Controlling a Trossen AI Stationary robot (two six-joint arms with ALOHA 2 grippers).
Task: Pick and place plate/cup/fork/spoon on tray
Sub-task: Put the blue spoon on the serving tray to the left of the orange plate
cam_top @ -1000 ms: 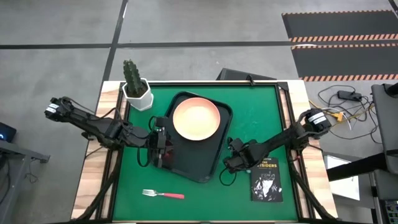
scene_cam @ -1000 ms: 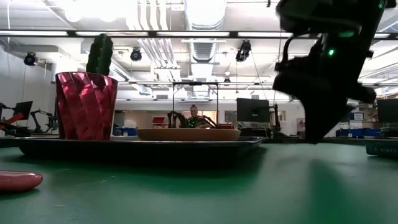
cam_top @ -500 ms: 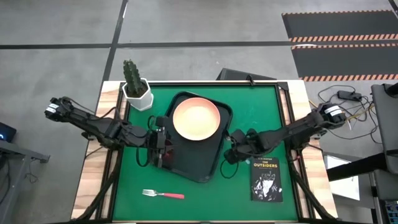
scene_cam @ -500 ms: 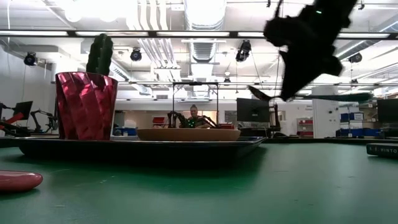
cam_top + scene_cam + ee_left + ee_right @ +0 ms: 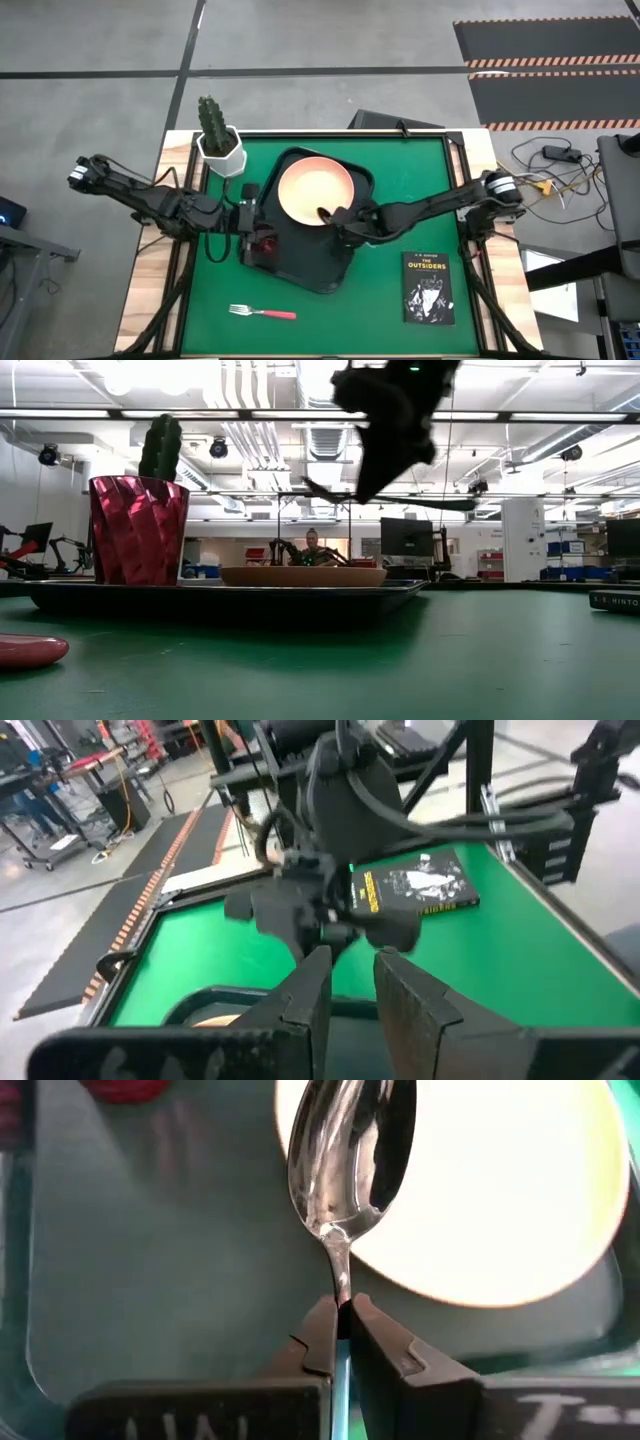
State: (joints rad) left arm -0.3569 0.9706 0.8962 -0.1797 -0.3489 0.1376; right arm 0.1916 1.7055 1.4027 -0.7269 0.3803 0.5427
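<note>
Plate (image 5: 314, 193) and cup (image 5: 263, 245) are on the tray (image 5: 300, 272); my right hand (image 5: 342, 1323) is clamped on the spoon (image 5: 345, 1175) above the plate rim, left hand (image 5: 352, 982) slightly apart by the cup, fork (image 5: 262, 312) left on the bench (image 5: 400, 170).

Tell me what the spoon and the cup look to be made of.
The spoon: polished metal bowl, mirror-like with bright reflections; the light blue handle pinched in the right gripper could be plastic. The cup: dark red, glossy, faceted, apparently translucent plastic or glass.
</note>
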